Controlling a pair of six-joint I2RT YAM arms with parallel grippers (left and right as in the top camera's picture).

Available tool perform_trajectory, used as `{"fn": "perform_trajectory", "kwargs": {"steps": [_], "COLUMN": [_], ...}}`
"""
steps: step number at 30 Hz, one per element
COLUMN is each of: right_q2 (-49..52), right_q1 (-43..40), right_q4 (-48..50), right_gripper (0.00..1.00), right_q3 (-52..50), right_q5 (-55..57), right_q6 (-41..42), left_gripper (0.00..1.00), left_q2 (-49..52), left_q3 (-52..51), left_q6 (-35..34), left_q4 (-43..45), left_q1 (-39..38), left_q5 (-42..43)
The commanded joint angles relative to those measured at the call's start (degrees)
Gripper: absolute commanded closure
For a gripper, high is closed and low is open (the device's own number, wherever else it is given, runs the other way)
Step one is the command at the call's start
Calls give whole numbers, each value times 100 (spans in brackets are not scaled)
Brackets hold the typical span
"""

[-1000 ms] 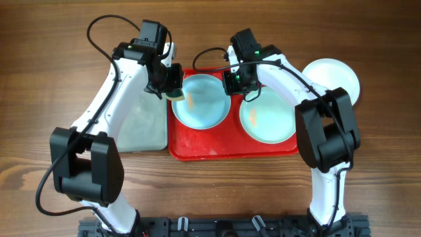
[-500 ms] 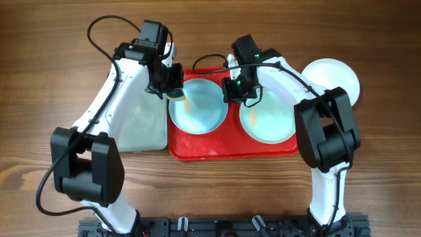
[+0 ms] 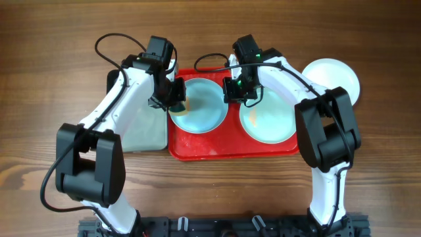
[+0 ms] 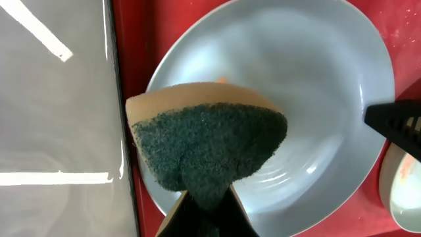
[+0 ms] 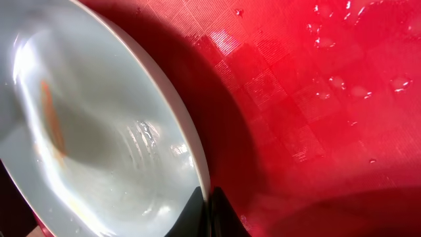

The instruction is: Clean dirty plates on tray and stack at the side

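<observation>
Two aqua plates lie in the red tray, which sits on the wooden table in front of the robot, with a grey tray touching its left side. Water drops dot the bare red floor seen from the right wrist. The right plate lies flat and free, just beside the left plate, which sits close against the tray's left rim. The left tool is closed on a sponge and holds it over that plate's left edge; from the left wrist the sponge shows its dark green scouring face with an orange body behind, pinched at its lower tip between the fingers of the left tool, over the pale plate. Whether it touches the plate I cannot tell. Across the plate, the right tool is nearly closed, nipping the right rim; from the right wrist the thin rim runs between its fingertips, a dark shadow lies on the tray beside it, and an orange streak marks the wet plate. Farthest, the white plate lies on the table off the tray's far right corner.
</observation>
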Motion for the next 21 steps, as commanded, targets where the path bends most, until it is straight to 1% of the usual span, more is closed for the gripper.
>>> {"fn": "perform_trajectory", "kwargs": {"steps": [1, 4, 9, 13, 21], "right_q2": [11, 11, 11, 11, 11], "right_q1": [-31, -31, -31, -31, -31], "right_q4": [-13, -44, -114, -114, -111], "right_gripper": [96, 96, 96, 96, 96], "right_q3": [-26, -26, -26, -26, -26], "right_q5": [-96, 116, 114, 114, 131], "right_q6": [59, 50, 46, 55, 52], "left_gripper": [96, 96, 96, 96, 96], "left_q2": [68, 68, 68, 90, 800], "left_q3": [-79, -81, -81, -83, -101], "left_q6": [-52, -52, -52, -55, -48], "left_q4": [22, 85, 470, 507, 774], "left_q1": [-63, -153, -199, -199, -199], "left_q5": [48, 46, 20, 2, 2]}}
